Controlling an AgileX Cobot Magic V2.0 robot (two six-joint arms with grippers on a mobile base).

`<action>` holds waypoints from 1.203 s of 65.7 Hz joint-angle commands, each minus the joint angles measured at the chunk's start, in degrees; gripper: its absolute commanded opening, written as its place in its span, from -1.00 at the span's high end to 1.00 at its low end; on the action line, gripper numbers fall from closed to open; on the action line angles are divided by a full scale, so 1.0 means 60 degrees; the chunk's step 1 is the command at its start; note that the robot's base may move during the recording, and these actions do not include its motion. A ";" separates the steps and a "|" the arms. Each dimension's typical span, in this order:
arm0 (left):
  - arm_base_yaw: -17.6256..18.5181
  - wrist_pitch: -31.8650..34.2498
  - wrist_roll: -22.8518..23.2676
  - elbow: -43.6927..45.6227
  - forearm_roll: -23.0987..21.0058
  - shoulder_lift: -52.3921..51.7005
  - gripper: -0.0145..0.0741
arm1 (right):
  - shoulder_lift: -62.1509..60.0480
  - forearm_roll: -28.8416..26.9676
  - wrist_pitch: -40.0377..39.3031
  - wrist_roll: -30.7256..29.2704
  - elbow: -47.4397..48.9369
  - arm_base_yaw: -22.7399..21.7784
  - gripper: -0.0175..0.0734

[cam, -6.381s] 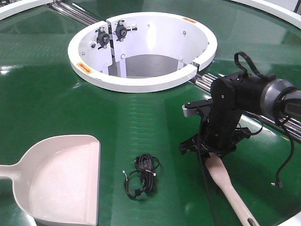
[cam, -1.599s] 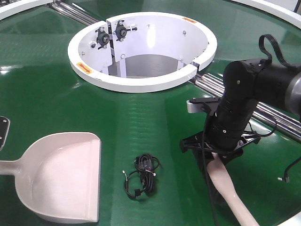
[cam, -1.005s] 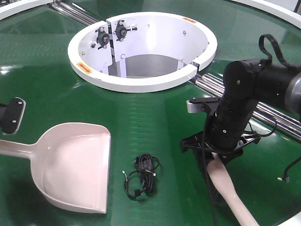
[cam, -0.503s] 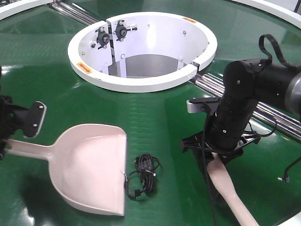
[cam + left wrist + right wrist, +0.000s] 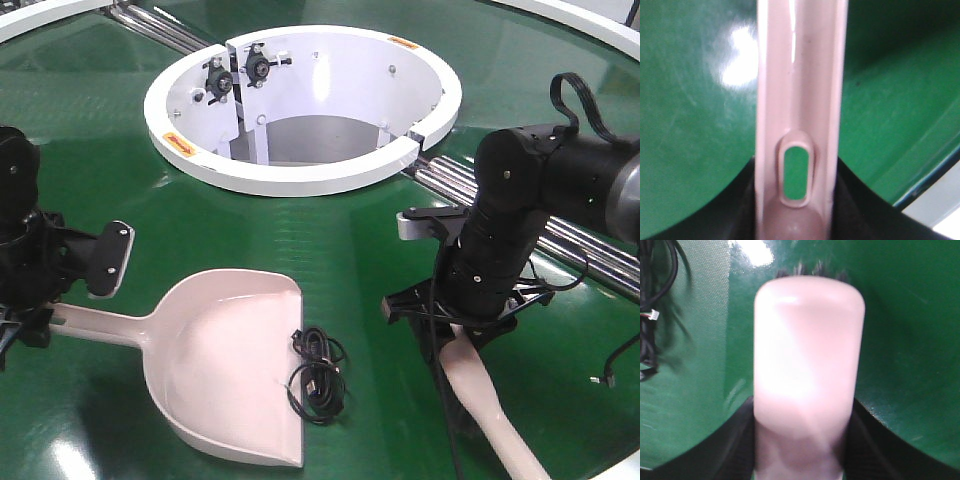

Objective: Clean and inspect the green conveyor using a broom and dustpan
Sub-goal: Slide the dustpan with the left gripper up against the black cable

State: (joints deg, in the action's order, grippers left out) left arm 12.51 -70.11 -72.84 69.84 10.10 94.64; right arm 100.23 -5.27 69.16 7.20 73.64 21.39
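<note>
1. Already the cable tangle (image 5: 318, 375) straddles the dustpan (image 5: 220, 365) lip, ahead of the left end effector (image 5: 40, 305), which is clamped on its handle.
2. The broom (image 5: 485, 395), gripped by the right end effector (image 5: 462, 322), stands on the belt under it; sweeping the tangle in and inspecting the green conveyor (image 5: 330, 250) seem left.

Green belt (image 5: 312, 140), bright glare (image 5: 741, 71)

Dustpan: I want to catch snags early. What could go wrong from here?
The black cable straddles the dustpan lip, half on the green conveyor; it may slide off or get pushed along. The broom in the right tool stands apart from it, so its sweep could snag the loops.
</note>
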 commanded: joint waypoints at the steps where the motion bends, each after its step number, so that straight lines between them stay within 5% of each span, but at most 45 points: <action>1: 0.0227 -0.0195 0.0005 0.0218 -0.0340 -0.0341 0.73 | -0.0517 -0.0071 0.0048 -0.0004 0.0268 -0.0055 0.63; 79: 0.0455 0.0049 0.0005 0.0218 -0.0859 -0.0340 0.73 | -0.0517 -0.0071 0.0072 -0.0004 0.0268 -0.0055 0.63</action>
State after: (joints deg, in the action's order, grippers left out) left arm 14.63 -69.73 -72.70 69.84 6.79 94.64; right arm 100.23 -5.33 69.16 7.20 73.64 21.39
